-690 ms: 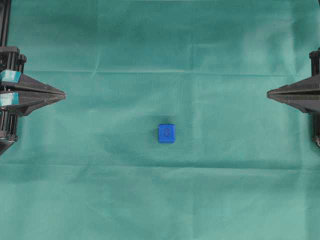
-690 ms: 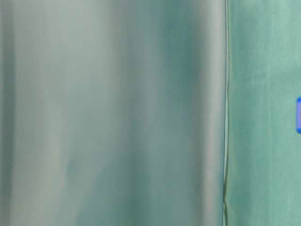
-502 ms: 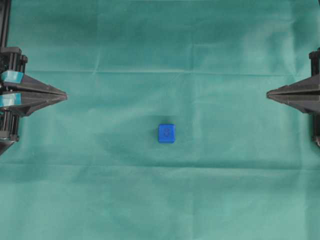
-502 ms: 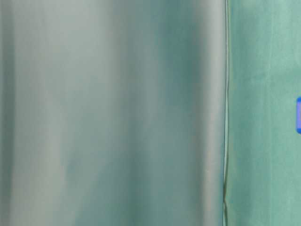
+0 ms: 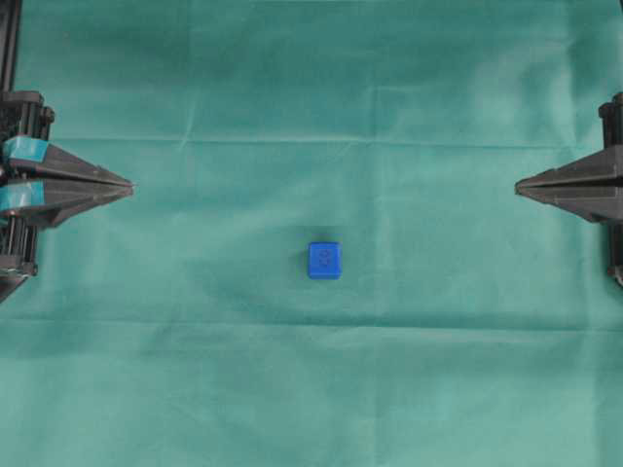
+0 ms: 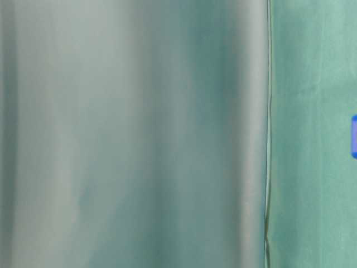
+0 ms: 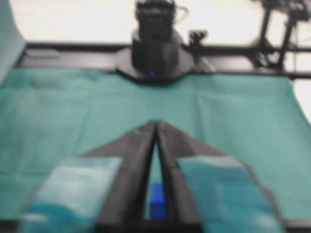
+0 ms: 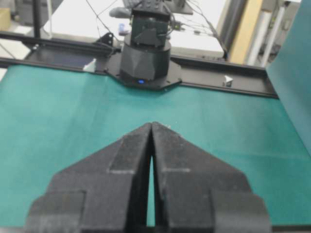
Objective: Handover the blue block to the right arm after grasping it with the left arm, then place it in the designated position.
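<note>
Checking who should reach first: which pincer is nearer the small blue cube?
Left, slightly. The left pincer sits up-left of the small blue cube; the right pincer sits up-right, both well clear.

Both arms black. Left arm (image 5: pixel 24 185): long pointed fingers (image 5: pixel 92 178) w/ turquoise tape bands. Right arm (image 5: pixel 604 185): all-black pointed fingers (image 5: pixel 560 178), no tape. Each wrist view shows the opposite arm's faceted black base w/ small blue light, thin cables above.
</note>
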Available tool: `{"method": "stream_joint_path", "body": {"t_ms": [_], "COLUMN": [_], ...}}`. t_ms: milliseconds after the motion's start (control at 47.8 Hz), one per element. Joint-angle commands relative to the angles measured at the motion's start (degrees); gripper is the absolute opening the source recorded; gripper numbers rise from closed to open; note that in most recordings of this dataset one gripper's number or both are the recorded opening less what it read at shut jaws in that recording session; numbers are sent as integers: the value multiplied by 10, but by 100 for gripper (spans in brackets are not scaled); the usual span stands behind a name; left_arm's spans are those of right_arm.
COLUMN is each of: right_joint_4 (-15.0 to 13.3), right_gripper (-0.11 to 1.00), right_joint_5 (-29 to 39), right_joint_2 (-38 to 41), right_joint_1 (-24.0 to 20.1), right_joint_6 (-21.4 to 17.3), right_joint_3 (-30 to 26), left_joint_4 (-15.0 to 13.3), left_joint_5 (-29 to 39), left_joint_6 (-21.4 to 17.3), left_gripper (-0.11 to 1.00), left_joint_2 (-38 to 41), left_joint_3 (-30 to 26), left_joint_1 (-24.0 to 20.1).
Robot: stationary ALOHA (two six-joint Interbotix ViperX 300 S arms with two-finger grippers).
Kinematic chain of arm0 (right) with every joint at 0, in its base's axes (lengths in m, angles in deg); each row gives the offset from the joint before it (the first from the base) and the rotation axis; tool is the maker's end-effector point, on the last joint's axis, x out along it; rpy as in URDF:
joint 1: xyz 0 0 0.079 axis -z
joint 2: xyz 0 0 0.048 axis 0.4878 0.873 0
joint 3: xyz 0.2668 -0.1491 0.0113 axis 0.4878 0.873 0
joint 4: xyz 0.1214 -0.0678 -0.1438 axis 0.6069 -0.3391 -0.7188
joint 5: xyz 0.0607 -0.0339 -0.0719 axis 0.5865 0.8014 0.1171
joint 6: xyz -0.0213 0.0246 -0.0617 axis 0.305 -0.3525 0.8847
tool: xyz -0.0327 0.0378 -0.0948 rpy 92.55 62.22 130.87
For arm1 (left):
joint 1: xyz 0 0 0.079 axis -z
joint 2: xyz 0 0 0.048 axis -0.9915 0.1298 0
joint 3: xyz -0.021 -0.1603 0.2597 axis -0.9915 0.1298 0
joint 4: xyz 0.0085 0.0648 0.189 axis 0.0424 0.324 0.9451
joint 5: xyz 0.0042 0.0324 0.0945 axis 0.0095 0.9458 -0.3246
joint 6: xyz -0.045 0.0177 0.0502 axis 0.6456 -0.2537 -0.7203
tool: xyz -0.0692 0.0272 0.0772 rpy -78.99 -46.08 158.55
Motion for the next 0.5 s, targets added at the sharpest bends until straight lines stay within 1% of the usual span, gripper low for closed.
{"method": "stream_joint_path", "body": {"t_ms": [0, 42, 105, 188, 272, 335, 377, 418, 481], "right_joint_4": [2, 4, 9, 15, 12, 11, 11, 11, 12], "right_gripper": [1, 3, 14, 39, 64, 81, 89, 93, 94], "right_joint_5": [-2, -2, -3, -2, -5, -6, -5, -5, -5], "right_joint_2": [0, 0, 0, 2, 3, 3, 4, 4, 4], "right_joint_1": [1, 1, 1, 1, 2, 5, 8, 9, 10], "right_joint_6": [-1, -2, -2, -3, -1, -1, -1, -1, -2], "right_joint_3": [-17, -18, -20, -23, -25, -25, -25, -26, -26], "left_joint_4": [1, 1, 1, 1, 1, 1, 1, 1, 1], "left_joint_5": [-4, -4, -4, -3, 2, 4, 5, 5, 5], "left_joint_6": [1, 1, 0, 0, 0, -1, -1, 0, -1], "left_gripper": [21, 31, 49, 73, 91, 99, 100, 100, 100], "left_joint_2": [4, 4, 4, 4, 4, 4, 3, 3, 3], "left_joint_3": [-14, -14, -15, -15, -16, -16, -16, -16, -17], "left_joint_1": [-2, -2, -2, -2, -2, -2, -2, -2, -2]}}
